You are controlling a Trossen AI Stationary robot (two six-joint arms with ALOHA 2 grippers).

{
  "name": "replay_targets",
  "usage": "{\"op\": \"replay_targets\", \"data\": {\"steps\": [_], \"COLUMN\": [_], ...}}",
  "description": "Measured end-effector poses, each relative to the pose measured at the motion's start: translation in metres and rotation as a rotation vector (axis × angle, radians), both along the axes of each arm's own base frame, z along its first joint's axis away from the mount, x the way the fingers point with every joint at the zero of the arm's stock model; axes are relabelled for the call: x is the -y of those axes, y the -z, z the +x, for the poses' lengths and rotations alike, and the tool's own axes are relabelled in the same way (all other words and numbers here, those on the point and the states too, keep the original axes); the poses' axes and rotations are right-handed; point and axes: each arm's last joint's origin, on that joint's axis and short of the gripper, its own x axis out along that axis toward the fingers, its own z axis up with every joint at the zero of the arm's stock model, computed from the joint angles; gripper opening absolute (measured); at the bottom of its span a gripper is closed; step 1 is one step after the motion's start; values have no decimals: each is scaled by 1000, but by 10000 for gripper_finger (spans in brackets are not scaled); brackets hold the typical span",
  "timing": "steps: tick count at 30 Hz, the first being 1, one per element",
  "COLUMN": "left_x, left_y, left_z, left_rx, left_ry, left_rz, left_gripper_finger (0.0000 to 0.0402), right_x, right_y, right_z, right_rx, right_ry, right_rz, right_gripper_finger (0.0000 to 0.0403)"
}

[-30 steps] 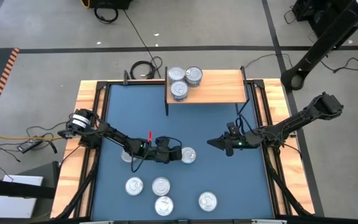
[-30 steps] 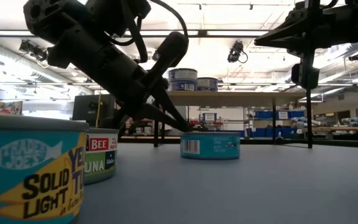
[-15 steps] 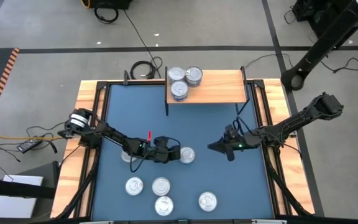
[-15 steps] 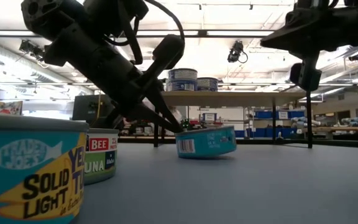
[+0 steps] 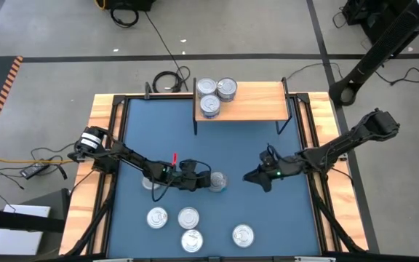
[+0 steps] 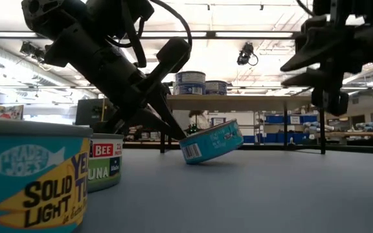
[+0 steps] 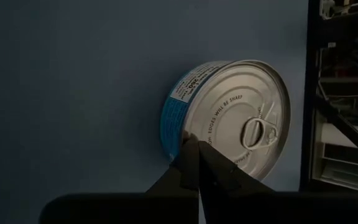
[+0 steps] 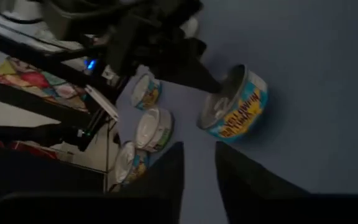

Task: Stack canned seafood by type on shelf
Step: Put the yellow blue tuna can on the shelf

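- At the lower centre of the high view, four tins sit flat on the blue bench, well apart from either claw.
- Just above them, at mid-frame, the left claw is clenched, its tips pressed against the rim of one teal tin — in the low view that tin is tipped, one edge on the bench and the other raised toward the right of the frame.
- Right of it, across a bare gap, the right claw hangs above the bench with its fingers part-spread and nothing between them; it points left, straight at the tipped tin.
- So the tin lies touching the left claw and only near the right one; its flat lid faces upward and slightly leftward, and the raised edge looks like a presentation for the right claw to take.
- Farthest off, at the upper centre, the shelf carries three tins clustered at its left end — the rest of the board is bare.
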Motion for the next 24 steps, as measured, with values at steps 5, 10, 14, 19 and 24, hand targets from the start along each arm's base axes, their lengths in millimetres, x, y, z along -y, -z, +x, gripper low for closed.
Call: {"op": "replay_targets", "data": {"steps": [5,10,14,19,24], "left_x": [0,0,0,0,0], "left_y": [0,0,0,1,1], "left_z": [0,0,0,0,0], "left_rx": [-1,-2,-2,-3,-2], "left_ry": [4,16,16,18,19], "left_rz": [1,13,13,16,16], "left_gripper_finger": [0,0,0,0,0], "right_x": [0,1,1,4,4], "right_y": [15,30,40,49,59], "right_z": [8,15,22,34,48], "right_rx": [-43,-90,-84,-23,-49], "right_ry": [13,81,93,124,122], "right_rz": [5,22,95,168,181], "right_gripper_finger": [162,210,254,284,277]}}
